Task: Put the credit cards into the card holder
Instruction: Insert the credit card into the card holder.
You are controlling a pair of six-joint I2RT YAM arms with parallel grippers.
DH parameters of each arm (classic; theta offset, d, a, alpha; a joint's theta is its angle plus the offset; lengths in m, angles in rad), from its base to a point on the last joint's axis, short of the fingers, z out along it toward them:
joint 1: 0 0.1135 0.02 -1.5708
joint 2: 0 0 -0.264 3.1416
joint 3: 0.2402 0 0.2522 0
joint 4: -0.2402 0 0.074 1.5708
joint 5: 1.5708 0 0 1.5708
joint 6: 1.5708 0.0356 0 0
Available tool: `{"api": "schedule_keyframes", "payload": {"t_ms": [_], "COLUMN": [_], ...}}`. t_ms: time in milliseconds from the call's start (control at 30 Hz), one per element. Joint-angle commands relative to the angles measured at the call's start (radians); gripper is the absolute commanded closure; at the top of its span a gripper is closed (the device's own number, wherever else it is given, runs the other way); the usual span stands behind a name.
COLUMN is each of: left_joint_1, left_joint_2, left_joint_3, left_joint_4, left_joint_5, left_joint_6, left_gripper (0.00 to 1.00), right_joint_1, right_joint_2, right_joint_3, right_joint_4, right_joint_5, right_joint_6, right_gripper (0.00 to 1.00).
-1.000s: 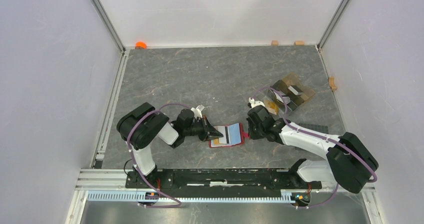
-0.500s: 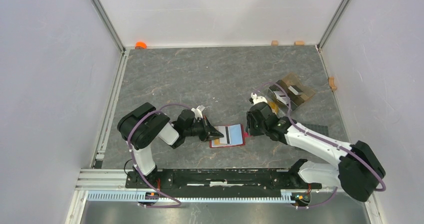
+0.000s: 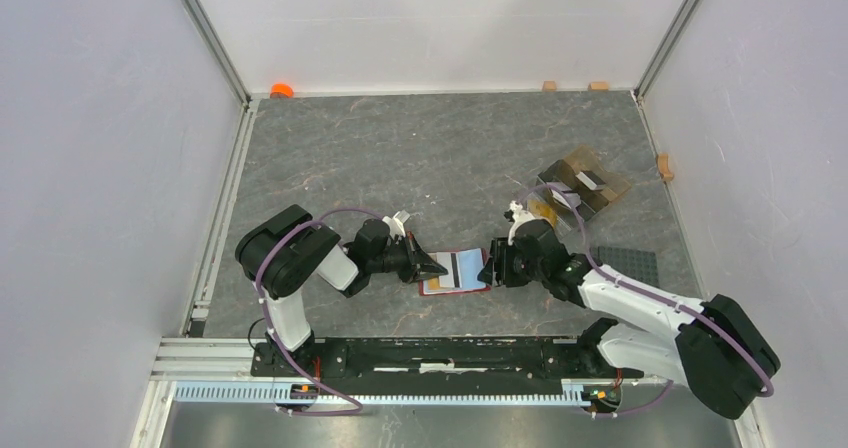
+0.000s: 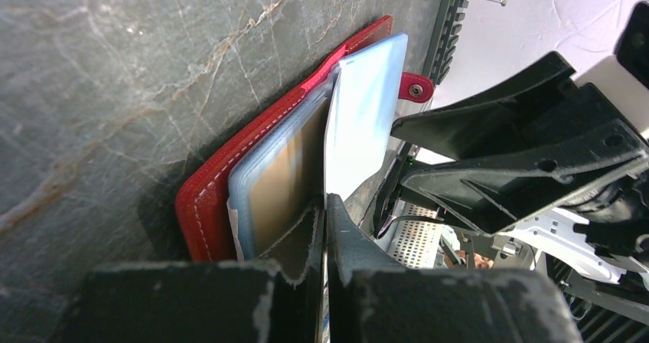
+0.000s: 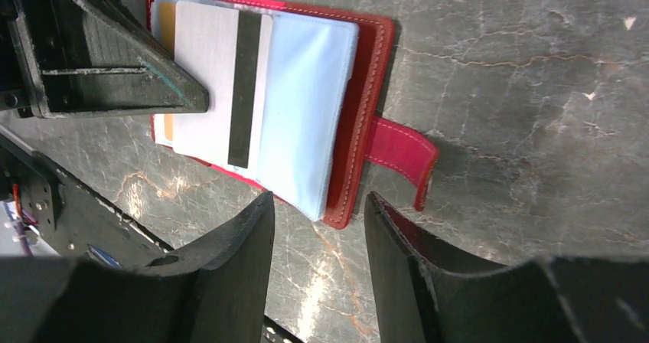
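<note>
The red card holder is lying open on the grey worktop, between the two sets of fingers, which are facing each other across it. The left fingers are pressing fully together over the holder's left part. A thin pale edge is running into the seam between them, though whether that is a card or a plastic sleeve I cannot tell from so close. The right fingers are standing roughly half apart and gripping nothing, hanging just off the holder's right side, and its lower corner is showing in the gap between them. A pale striped card is resting flat on the holder's light blue sleeve, and an orange card is peeking out beneath its left side. The right wrist view is showing the dark stripe, the orange strip and the pink closing tab curling up off the stone. The left wrist view is showing those layers edge-on instead, along with the metal snap on that tab.
</note>
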Motion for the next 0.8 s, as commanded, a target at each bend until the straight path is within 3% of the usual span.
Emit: {"api": "schedule_keyframes", "payload": {"t_ms": [0,267,767], "left_joint_1": [-0.008,-0.008,-0.008], "left_joint_2": [0.012,0.012,0.015], "left_joint_3": [-0.003,-0.006,-0.010], "left_joint_4": [-0.013,-0.013,-0.007], "left_joint_5": [-0.022,-0.021,-0.014], "left_joint_6": [-0.001,0.000,0.002], "left_gripper": [0.98,0.98,0.98], "right_joint_1": [-0.064,-0.145,-0.154], "right_joint_2": [0.001,0.038,0.135], "right_joint_3": [-0.053,-0.128,-0.209], "right_joint_4": [0.184,0.274,0.515], "right_joint_5": [-0.132,-0.218,-0.319], "right_joint_6": [0.034,0.041,0.116], "right_gripper": [0.48,0.52,0.60]}}
